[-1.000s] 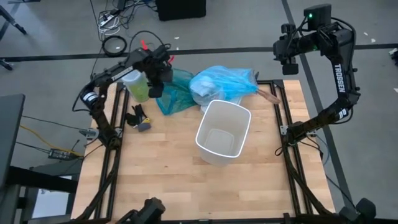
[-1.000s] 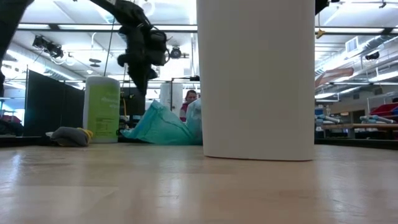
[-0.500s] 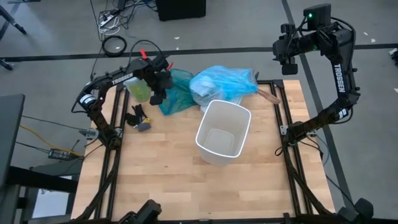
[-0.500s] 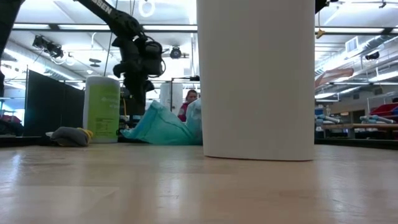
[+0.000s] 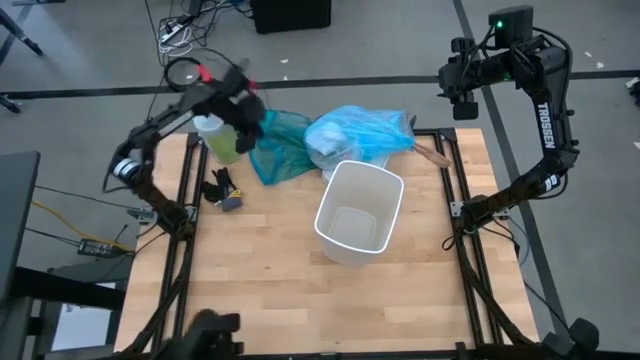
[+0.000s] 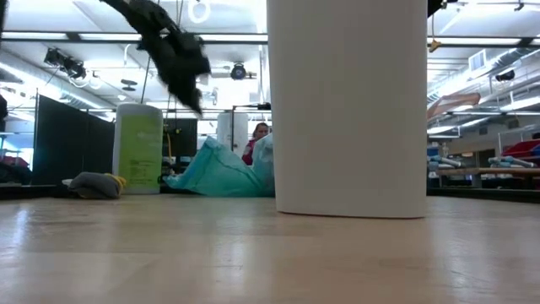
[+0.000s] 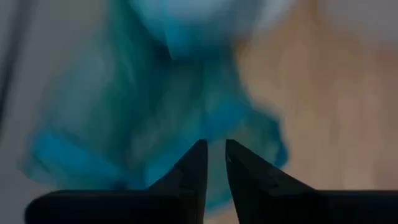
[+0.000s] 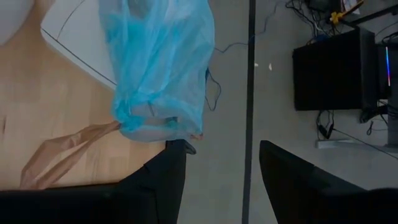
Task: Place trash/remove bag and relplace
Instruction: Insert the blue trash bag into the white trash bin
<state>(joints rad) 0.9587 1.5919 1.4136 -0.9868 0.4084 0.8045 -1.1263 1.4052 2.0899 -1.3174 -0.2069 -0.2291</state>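
Two arms raised, left fingers (image 7: 211, 163) narrowly parted, empty, right fingers (image 8: 214, 163) wide, bag (image 5: 358, 132) lying crosswise.

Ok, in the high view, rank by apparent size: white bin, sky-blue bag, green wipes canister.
1. White bin, largest.
2. Sky-blue bag, slightly smaller; close call.
3. Green wipes canister, clearly smallest, partly hidden by the left arm.

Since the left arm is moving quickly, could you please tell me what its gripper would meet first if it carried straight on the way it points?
Most likely the teal-green bag: it fills the view just past the left gripper, whose fingers stand slightly apart. How far off it lies is unclear.
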